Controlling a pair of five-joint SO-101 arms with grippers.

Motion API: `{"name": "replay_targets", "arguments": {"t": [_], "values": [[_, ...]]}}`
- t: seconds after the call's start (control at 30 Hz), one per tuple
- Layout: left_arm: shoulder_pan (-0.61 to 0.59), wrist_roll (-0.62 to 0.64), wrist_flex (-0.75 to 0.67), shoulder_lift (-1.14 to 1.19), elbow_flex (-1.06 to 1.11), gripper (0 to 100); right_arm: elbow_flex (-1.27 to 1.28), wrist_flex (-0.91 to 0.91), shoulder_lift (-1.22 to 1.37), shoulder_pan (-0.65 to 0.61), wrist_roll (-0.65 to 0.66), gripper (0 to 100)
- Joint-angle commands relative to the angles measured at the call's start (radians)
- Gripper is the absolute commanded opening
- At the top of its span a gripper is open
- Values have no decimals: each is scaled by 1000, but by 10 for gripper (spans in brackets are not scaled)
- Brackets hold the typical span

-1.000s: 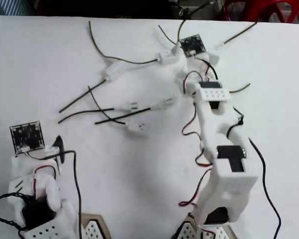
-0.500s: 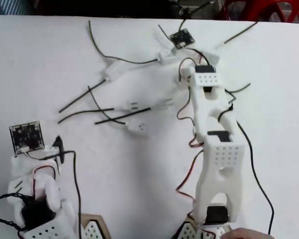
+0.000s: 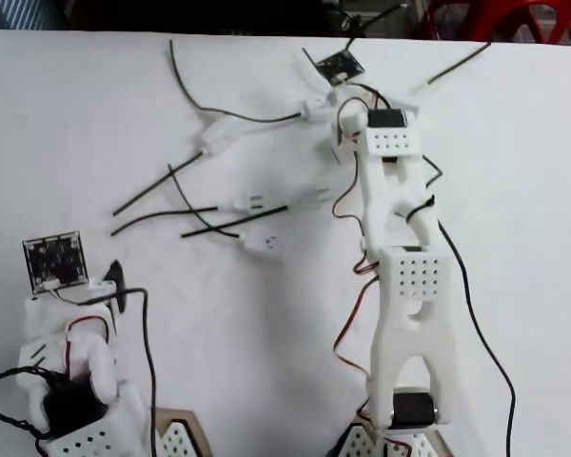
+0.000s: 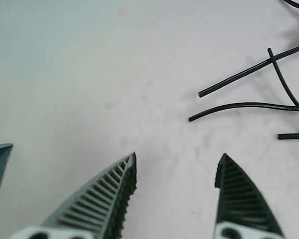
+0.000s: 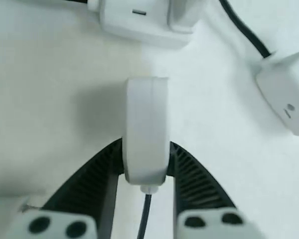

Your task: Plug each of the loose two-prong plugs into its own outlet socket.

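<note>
White plug (image 5: 146, 114) is clamped in the right claw (image 5: 146, 145). Both ridged fingers (image 5: 102, 174) press on its sides near the back end, and a thin dark cord comes out the rear between them; prongs can't be seen. Just ahead of the plug's nose, close but not touching, a white outlet block (image 5: 139, 20) lies on the desk (image 5: 50, 99). Off to one side is a second outlet (image 5: 286, 97), two slots showing, with a black cord (image 5: 241, 30) running up to it. High view: right arm (image 3: 407, 276) stretches from the 5 o'clock edge up to about 12-1 o'clock on the desk, wrist end over the cluster of white pieces there, claw hidden under the wrist. Other loose bits: a two-prong plug (image 3: 249, 202) near the middle with prongs showing. A small socket (image 3: 265, 243) is just at its 5 o'clock, apart from it. Another white connector (image 3: 219, 138) sits around 11 o'clock on a cord. Black wires (image 3: 162, 186) fan out toward 9 o'clock. Left arm (image 3: 71, 381) is parked at the 7 o'clock corner. Left claw (image 4: 174, 164) is spread wide, gripping nothing, over the desk, with cut wire ends (image 4: 239, 105) lying ahead, well apart from its tips.
</note>
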Motion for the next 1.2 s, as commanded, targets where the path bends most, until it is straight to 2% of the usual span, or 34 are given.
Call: {"name": "replay_targets", "arguments": {"t": [0.0,0.33,0.53,0.67,0.83,1.07,1.17], "values": [[16,3,2,-10,-3,260,-130,111,-24,-1,8,17],[16,3,2,-10,-3,260,-539,555,-19,-31,38,17],[16,3,2,-10,-3,260,-577,565,-62,-41,98,17],[16,3,2,-10,-3,260,-465,565,-162,-64,94,17],[16,3,2,-10,-3,260,-169,565,-384,-125,92,17],[16,3,2,-10,-3,260,316,558,-746,-280,103,17],[16,3,2,-10,-3,261,499,558,-875,-361,150,18]]}}
